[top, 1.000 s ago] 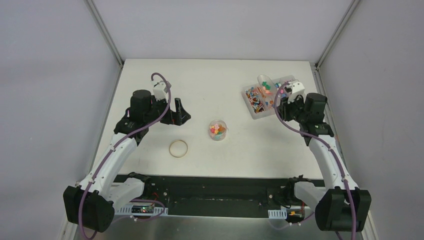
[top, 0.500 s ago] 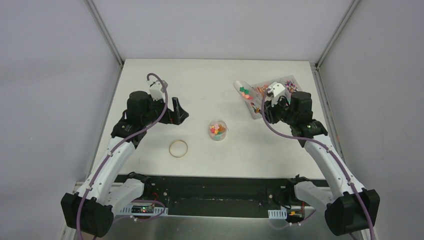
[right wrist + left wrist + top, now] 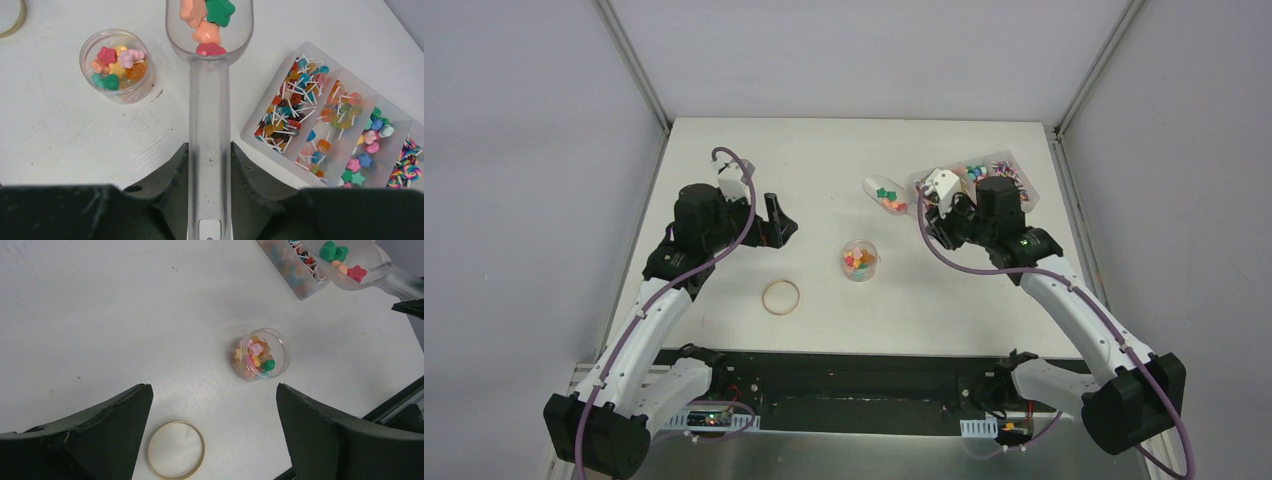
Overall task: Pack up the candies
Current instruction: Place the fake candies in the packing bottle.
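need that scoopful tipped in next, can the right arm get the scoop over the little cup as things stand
Probably yes: the right gripper is shut on the scoop, its candies loaded, and only bare table lies between it and the cup. The left gripper hangs open, off to one side.

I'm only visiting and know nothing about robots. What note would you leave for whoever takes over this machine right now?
Tools: left tool open and empty, left of the cup; right tool shut on the scoop.
Things: scoop carries a few candies, beside the tray, not yet over the cup.
Done: cup partly filled.
Left: tip the scoop into the cup; more candies sit in the tray.
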{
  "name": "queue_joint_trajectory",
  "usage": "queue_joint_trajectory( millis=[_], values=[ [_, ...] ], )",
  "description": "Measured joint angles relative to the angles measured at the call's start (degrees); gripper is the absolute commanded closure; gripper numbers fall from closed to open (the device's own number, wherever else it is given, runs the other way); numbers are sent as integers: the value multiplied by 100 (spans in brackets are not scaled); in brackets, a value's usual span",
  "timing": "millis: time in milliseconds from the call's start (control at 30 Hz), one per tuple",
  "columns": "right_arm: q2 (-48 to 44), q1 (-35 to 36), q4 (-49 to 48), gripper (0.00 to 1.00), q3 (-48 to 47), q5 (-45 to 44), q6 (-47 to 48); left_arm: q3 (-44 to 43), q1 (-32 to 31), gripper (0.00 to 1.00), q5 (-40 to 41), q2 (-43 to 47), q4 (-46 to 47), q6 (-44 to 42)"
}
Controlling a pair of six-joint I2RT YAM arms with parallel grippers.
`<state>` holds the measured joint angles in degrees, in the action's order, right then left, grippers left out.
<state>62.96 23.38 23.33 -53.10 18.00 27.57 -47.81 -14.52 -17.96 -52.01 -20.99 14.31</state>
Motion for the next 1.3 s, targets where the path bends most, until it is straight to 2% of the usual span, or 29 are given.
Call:
queue_joint_trajectory(
  millis=[800,1300],
  values=[
    [140,979,1663,100,-417,-1075,1576,0,0,1,-2,0,-2,-4],
    [55,1517,2124,100,-422,-1410,1915,0,0,1,-4,0,-4,-4]
  ],
)
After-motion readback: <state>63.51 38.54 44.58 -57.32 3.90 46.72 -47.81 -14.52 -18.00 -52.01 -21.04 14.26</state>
